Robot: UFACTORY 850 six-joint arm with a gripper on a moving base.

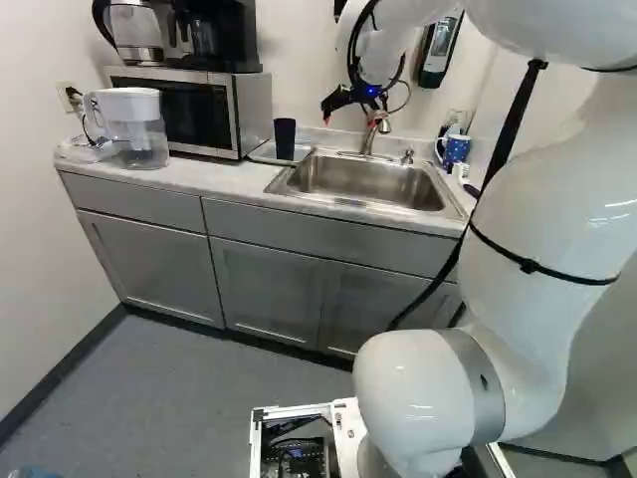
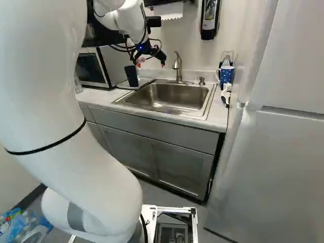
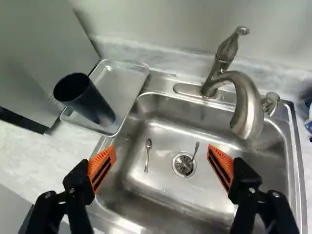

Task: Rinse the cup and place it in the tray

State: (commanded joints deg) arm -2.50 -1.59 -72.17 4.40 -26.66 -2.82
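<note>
Two fingers of the gripper [image 3: 162, 155] stand wide apart above the near part of the sink [image 3: 204, 131], so the claw is open, with nothing held between its pads. Below, in the basin, a spoon [image 3: 148, 152] lies on the bottom and a second utensil [image 3: 195, 150] leans into the drain; neither seems part of the job. Past the side edge of the sink, the dark cup [image 3: 92, 105] stands mouth up in the metal tray [image 3: 123, 80], out of the fingers' reach as they are now. Whether it is rinsed cannot be told; if not, picking it up would be the next step. The cup is tall, narrows toward its foot and shows no handle. It looks like plastic: probably light, fairly stiff, unlikely to break, but slick if wet. I would take it from two sides around the middle of the wall, level and with modest pressure, since a squeeze too near the rim could tip it or let the taper slide through. The tray is shallow and may skid if nudged. Behind the basin rises the faucet [image 3: 246, 109], with no stream visible, and beside the tray stands the microwave [image 1: 189, 110].
</note>
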